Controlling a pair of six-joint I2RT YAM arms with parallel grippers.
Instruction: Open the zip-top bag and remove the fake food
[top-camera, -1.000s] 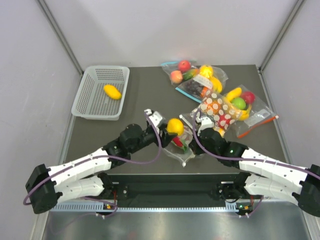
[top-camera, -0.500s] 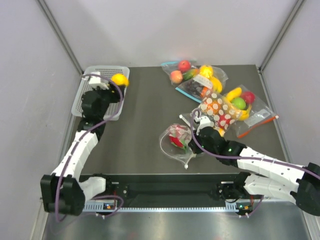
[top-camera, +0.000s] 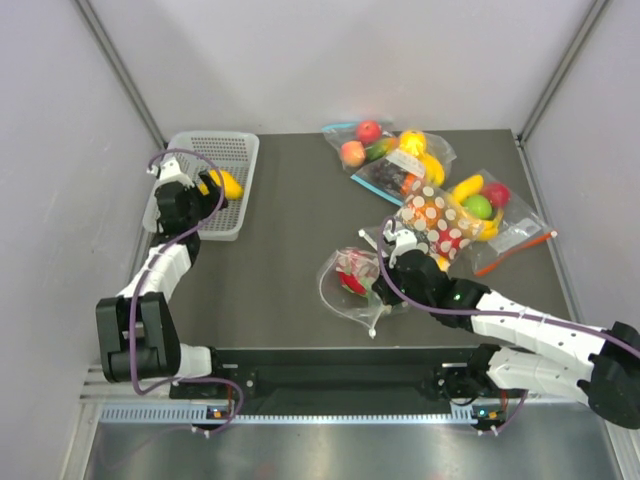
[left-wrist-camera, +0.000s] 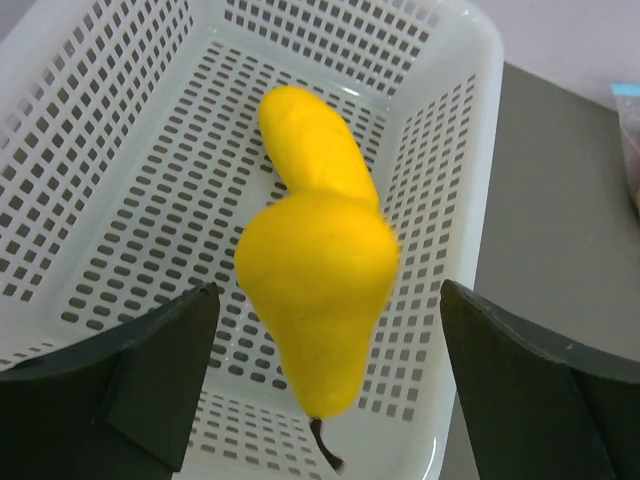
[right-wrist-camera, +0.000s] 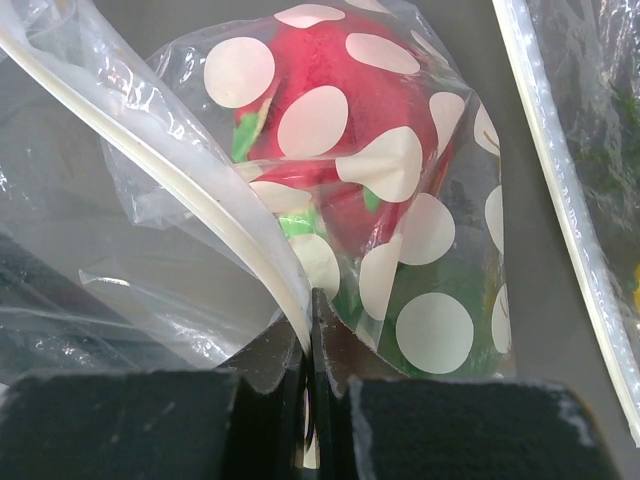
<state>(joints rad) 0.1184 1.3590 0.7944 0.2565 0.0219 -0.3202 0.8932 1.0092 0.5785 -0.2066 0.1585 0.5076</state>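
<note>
The dotted zip-top bag (top-camera: 350, 283) lies near the table's front middle, its mouth open. A red piece with green leaves (right-wrist-camera: 340, 110) and a green piece (right-wrist-camera: 440, 300) show through it. My right gripper (top-camera: 385, 285) is shut on the bag's zip edge (right-wrist-camera: 250, 240); the right wrist view shows the jaws pinching the plastic. My left gripper (top-camera: 207, 186) is over the white basket (top-camera: 190, 225) at the far left, jaws wide open. A yellow pear (left-wrist-camera: 320, 290) is between the open fingers, touching neither. It partly covers another yellow piece (left-wrist-camera: 310, 145) on the basket floor.
At the back right lie a dotted bag showing orange (top-camera: 432, 215) and clear undotted bags of toy fruit (top-camera: 385, 155) (top-camera: 490, 215), close to my right arm. The basket's right rim (left-wrist-camera: 480, 200) borders the dark table.
My left arm carried the yellow pear from the bag to the basket, then drew back over it and opened, letting the pear go. My right gripper has kept its hold on the bag.
</note>
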